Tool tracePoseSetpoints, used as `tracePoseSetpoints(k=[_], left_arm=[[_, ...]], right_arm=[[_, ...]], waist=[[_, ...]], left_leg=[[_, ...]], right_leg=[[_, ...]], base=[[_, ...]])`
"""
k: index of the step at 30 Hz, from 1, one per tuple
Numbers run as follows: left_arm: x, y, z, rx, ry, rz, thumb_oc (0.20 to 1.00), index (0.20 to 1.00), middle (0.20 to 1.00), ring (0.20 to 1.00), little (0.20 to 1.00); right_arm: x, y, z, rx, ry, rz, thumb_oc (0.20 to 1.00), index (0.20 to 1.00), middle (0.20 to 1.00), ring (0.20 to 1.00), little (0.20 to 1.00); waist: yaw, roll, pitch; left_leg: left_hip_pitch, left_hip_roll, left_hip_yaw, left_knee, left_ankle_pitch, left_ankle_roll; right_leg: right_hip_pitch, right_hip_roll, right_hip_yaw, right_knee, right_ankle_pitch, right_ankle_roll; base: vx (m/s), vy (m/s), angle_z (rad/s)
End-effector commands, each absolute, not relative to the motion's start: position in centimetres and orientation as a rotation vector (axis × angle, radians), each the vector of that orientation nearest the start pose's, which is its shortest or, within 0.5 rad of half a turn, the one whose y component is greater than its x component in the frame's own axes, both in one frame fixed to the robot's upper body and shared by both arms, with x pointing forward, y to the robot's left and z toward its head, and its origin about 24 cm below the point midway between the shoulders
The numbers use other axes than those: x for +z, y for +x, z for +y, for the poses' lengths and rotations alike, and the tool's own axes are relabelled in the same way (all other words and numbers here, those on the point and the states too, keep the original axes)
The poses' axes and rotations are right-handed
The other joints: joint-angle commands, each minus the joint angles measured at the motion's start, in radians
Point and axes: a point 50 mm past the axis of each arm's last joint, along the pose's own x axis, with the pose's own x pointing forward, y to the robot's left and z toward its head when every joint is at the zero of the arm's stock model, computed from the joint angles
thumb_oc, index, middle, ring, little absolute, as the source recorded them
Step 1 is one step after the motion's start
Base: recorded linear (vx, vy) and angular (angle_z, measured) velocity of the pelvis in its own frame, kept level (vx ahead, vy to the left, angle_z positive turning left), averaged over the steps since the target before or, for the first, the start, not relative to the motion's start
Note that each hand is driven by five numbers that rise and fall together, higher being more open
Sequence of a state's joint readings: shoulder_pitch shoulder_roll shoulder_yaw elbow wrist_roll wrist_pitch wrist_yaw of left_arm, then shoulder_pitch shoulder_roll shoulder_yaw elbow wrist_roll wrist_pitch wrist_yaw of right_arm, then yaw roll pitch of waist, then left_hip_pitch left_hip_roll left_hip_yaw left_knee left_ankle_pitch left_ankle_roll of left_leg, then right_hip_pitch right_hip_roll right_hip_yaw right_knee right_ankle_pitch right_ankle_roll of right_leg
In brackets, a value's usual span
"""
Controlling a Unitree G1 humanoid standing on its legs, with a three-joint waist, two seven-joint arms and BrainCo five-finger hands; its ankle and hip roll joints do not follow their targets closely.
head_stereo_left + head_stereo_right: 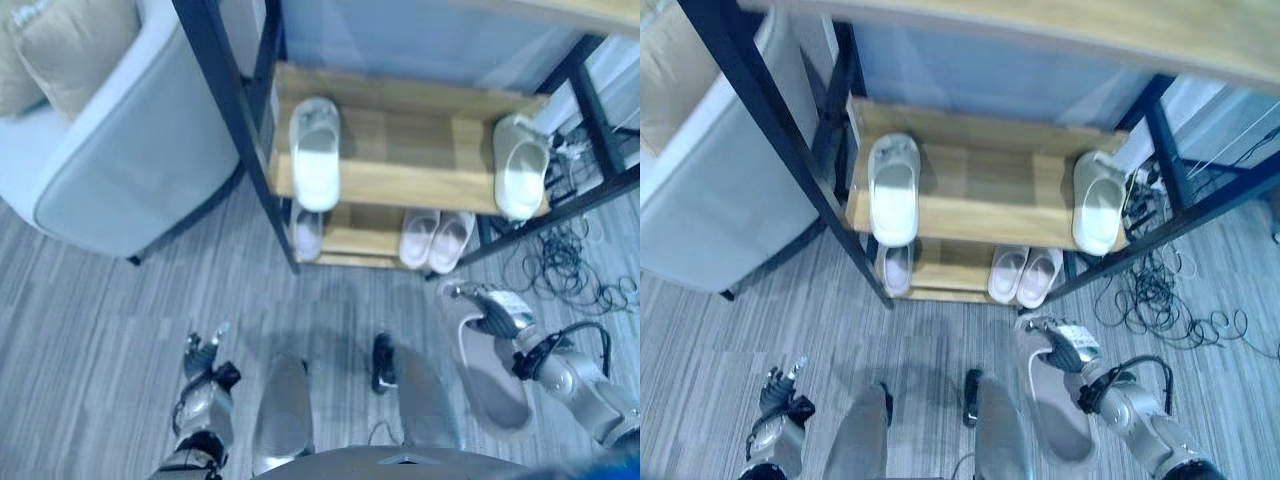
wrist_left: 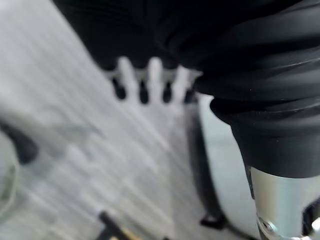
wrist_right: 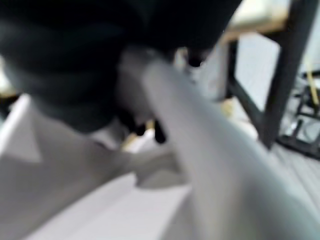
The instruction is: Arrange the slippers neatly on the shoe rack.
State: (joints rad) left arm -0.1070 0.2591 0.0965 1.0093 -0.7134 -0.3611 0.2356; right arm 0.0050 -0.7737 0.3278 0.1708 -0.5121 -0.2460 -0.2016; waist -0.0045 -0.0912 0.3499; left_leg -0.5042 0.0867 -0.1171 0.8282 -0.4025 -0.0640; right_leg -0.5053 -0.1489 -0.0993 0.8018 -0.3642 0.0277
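Grey striped floor (image 1: 90,330) fills the bottom of the frame, and the shoe rack (image 1: 400,150) stands at the top middle with 2 white slippers (image 1: 316,150) on its upper wooden shelf, 1 at each end, and 3 pale ones (image 1: 433,238) on the shelf below. At the lower right, the right hand (image 1: 492,312) has its fingers curled around the edge of a grey slipper (image 1: 495,385), which sits under the hand, just in front of the rack. At the lower left, the left hand (image 1: 203,352) hangs over the floor with straight fingers and holds nothing, beside a grey armchair (image 1: 130,150) in the upper left.
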Motion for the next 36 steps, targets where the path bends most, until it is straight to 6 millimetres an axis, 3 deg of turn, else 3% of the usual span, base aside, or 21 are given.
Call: tracePoseSetpoints(k=[1,3,4,8,10,12,13,15,17,25,30,36], left_arm=[[-8.1,20.2,28.1,0.831,-0.379,0.361,1.000,1.000,1.000,1.000,1.000],[-7.4,21.4,27.6,0.828,-0.437,0.319,1.000,1.000,1.000,1.000,1.000],[-7.4,21.4,27.6,0.829,-0.438,0.318,1.000,1.000,1.000,1.000,1.000],[-5.7,23.6,26.2,0.774,-0.530,0.234,1.000,1.000,1.000,1.000,1.000],[-5.3,23.8,26.0,0.760,-0.537,0.217,1.000,1.000,1.000,1.000,1.000],[-4.6,24.2,25.8,0.740,-0.553,0.186,1.000,1.000,1.000,1.000,1.000],[-4.6,24.3,25.8,0.740,-0.554,0.185,1.000,1.000,1.000,1.000,1.000],[-4.2,24.3,26.0,0.742,-0.559,0.164,1.000,1.000,1.000,1.000,1.000],[-3.9,24.3,26.2,0.719,-0.523,0.158,1.000,1.000,1.000,1.000,1.000],[-5.4,22.2,26.1,0.669,-0.525,0.225,1.000,1.000,1.000,1.000,1.000],[-6.2,20.4,26.5,0.654,-0.484,0.269,1.000,1.000,1.000,1.000,1.000],[-6.9,18.5,27.0,0.640,-0.409,0.319,1.000,1.000,1.000,1.000,1.000]], right_arm=[[6.6,26.8,-23.1,0.185,-1.248,-0.249,0.200,0.200,0.200,0.200,0.200],[8.7,28.2,-22.7,0.120,-1.232,-0.332,0.200,0.200,0.200,0.200,0.200],[8.7,28.2,-22.7,0.120,-1.232,-0.334,0.200,0.200,0.200,0.200,0.200],[15.5,31.8,-20.9,-0.044,-1.081,-0.572,0.200,0.200,0.200,0.200,0.200],[16.5,32.0,-20.5,-0.057,-1.053,-0.610,0.200,0.200,0.200,0.200,0.200],[21.5,34.0,-19.2,-0.110,-1.030,-0.745,0.200,0.200,0.200,0.200,0.200],[21.6,34.0,-19.1,-0.110,-1.030,-0.747,0.200,0.200,0.200,0.200,0.200],[24.0,34.5,-18.9,-0.136,-1.064,-0.810,0.200,0.200,0.200,0.200,0.200],[26.0,35.4,-19.1,-0.171,-1.112,-0.821,0.200,0.200,0.200,0.200,0.200],[31.4,37.6,-21.3,-0.265,-1.305,-0.750,0.200,0.200,0.200,0.200,0.200],[33.8,38.0,-22.5,-0.353,-1.327,-0.729,0.200,0.200,0.200,0.200,0.200],[35.6,37.5,-22.4,-0.387,-1.312,-0.781,0.200,0.200,0.200,0.200,0.200]], waist=[[0.017,0.020,-0.090],[0.025,0.023,-0.098],[0.023,0.021,-0.109],[0.056,0.031,-0.095],[0.057,0.032,-0.096],[0.087,0.036,-0.068],[0.085,0.036,-0.071],[0.099,0.040,-0.055],[0.114,0.044,-0.033],[0.171,0.066,0.155],[0.194,0.085,0.170],[0.211,0.097,0.170]], left_leg=[[-0.291,-0.049,-0.066,0.196,0.022,0.014],[-0.424,-0.065,-0.073,0.307,-0.008,0.025],[-0.444,-0.066,-0.072,0.320,-0.013,0.025],[-0.720,-0.105,-0.098,0.609,-0.099,0.053],[-0.773,-0.114,-0.096,0.664,-0.111,0.059],[-0.947,-0.153,-0.107,0.895,-0.180,0.064],[-0.954,-0.154,-0.106,0.899,-0.180,0.063],[-1.020,-0.170,-0.106,1.002,-0.209,0.062],[-1.064,-0.181,-0.115,1.090,-0.241,0.061],[-1.066,-0.184,-0.109,1.340,-0.355,0.054],[-1.066,-0.178,-0.107,1.374,-0.386,0.052],[-1.066,-0.176,-0.104,1.378,-0.401,0.053]], right_leg=[[-0.206,-0.044,0.070,0.251,-0.123,0.015],[-0.337,-0.049,0.095,0.366,-0.154,-0.002],[-0.358,-0.049,0.099,0.380,-0.160,-0.001],[-0.654,-0.066,0.166,0.702,-0.246,-0.027],[-0.704,-0.068,0.179,0.756,-0.253,-0.028],[-0.881,-0.053,0.224,0.993,-0.305,-0.039],[-0.888,-0.053,0.226,0.998,-0.306,-0.039],[-0.952,-0.051,0.251,1.105,-0.326,-0.041],[-0.990,-0.042,0.282,1.202,-0.339,-0.037],[-0.988,-0.016,0.376,1.455,-0.361,-0.024],[-0.985,-0.017,0.395,1.484,-0.367,-0.028],[-0.976,-0.021,0.392,1.480,-0.362,-0.026]], base=[[-0.09,-0.005,-0.10],[-0.12,0.020,-0.09],[-0.06,0.024,0.05],[0.02,0.037,0.16],[0.06,0.039,0.24],[0.16,0.051,0.12],[0.13,0.030,0.27],[0.11,0.026,0.29],[0.12,0.029,0.05],[0.06,0.023,-0.02],[0.02,0.039,-0.05],[0.03,0.049,-0.02]])
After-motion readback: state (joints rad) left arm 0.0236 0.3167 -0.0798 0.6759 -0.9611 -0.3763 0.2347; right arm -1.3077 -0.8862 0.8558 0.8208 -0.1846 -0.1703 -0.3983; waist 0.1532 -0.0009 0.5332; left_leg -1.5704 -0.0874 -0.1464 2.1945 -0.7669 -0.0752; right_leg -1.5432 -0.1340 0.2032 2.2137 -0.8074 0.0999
